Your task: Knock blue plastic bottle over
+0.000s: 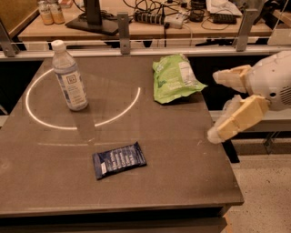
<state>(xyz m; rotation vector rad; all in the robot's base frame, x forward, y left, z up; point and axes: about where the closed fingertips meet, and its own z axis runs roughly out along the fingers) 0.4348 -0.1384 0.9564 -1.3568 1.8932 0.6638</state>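
Two orange-brown bottles point(50, 12) sit on the bench behind, far left. One blue plastic bottle point(69, 75) stands upright at the dark table's point(173, 150) far left. One dark blue snack packet point(119, 160) lies flat near the front middle. One green chip bag point(175, 78) lies far right. One gripper point(214, 106) hovers over the table's right edge, well apart from the bottle, with its two fingers spread.

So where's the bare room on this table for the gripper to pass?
A free band of table runs between the green bag and dark blue packet, across to the blue plastic bottle; the front strip is free too. The gripper hangs open off the right edge. Tightest by the bag.
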